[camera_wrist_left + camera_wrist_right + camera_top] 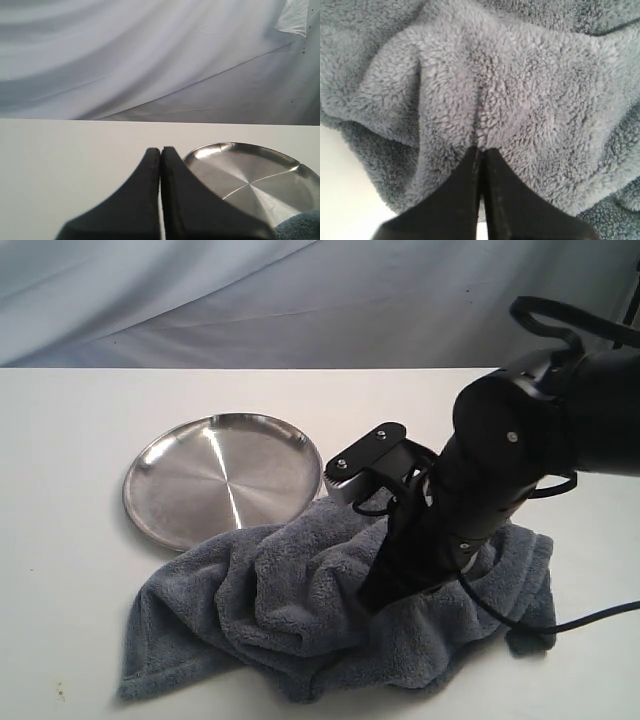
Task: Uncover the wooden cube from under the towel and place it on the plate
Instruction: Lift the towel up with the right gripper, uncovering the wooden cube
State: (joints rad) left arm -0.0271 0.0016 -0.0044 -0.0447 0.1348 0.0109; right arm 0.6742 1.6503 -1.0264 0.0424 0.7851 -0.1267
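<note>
The towel (300, 610), lower centre, touching the plate (190, 490), is being pinched by the right gripper (480, 150). The left gripper (160, 150) is being held closed, empty. The cube is hidden.

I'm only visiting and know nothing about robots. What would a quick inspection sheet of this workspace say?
Surface: white table, smooth.
Job's things: shiny plate is empty. The grey towel lies crumpled in front of it, one edge lapping the plate's near rim. The wooden cube is not in sight.
Clutter: nothing seen.
Claws: left claw is shut, holds nothing and is held well above the table. The right claw is shut and seems to pinch a fold of the towel.
Cables: a black cable trails from the right arm past the towel's edge.
Surroundings: pale draped cloth behind the table.
</note>
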